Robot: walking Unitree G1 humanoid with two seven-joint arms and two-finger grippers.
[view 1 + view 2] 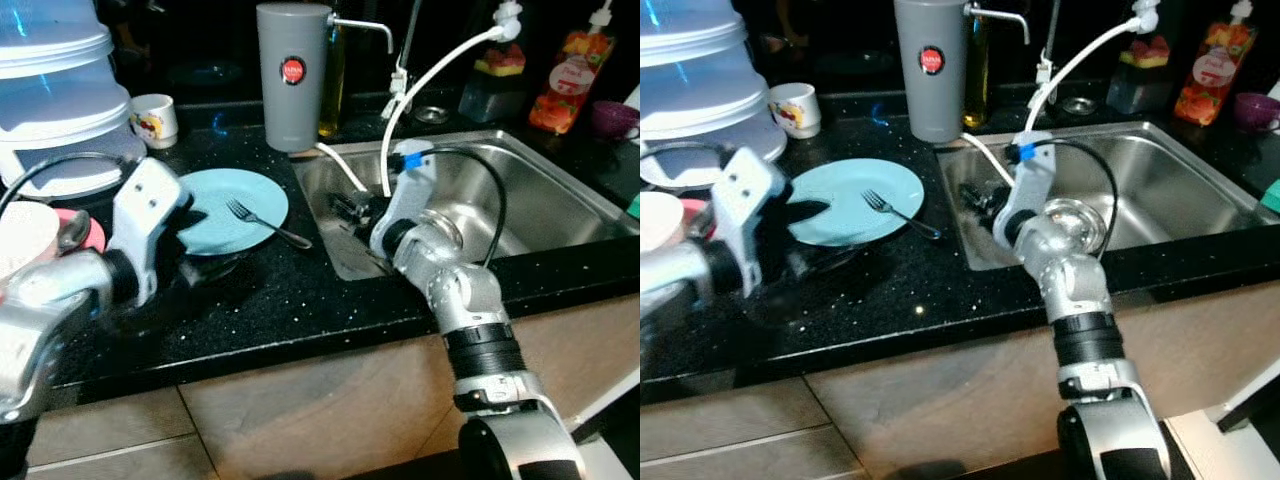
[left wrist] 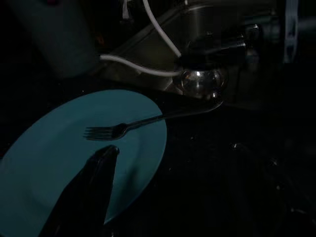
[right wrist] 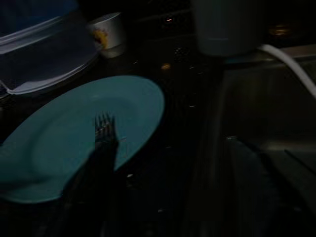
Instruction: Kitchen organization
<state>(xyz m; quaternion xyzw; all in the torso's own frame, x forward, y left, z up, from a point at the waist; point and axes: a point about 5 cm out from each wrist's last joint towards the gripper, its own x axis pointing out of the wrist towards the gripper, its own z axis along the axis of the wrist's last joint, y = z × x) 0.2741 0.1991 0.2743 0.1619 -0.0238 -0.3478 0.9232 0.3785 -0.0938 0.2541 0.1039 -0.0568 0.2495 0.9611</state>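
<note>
Left gripper (image 1: 805,212) sits over the near-left rim of the teal plate (image 1: 250,195), fingers spread, holding nothing; one finger (image 2: 96,173) overlaps the plate in the left wrist view. Right gripper (image 1: 350,208) hangs at the sink's (image 1: 560,200) left edge, just right of the plate, fingers apart, empty. Fork (image 1: 268,224) lies on the plate, tines toward the middle, handle running off the right rim onto the black bench (image 1: 300,300). Plate is on the bench left of the sink; grey jug (image 1: 293,75) beyond it, small mug (image 1: 155,120) and stacked clear containers (image 1: 55,90) far left.

Step, as I read it: approach to clear plate and fork, likely into the sink. Next move probably needs the right gripper on the fork handle where it overhangs, low and nearly flat. Thin metal on a hard bench, could skid.
</note>
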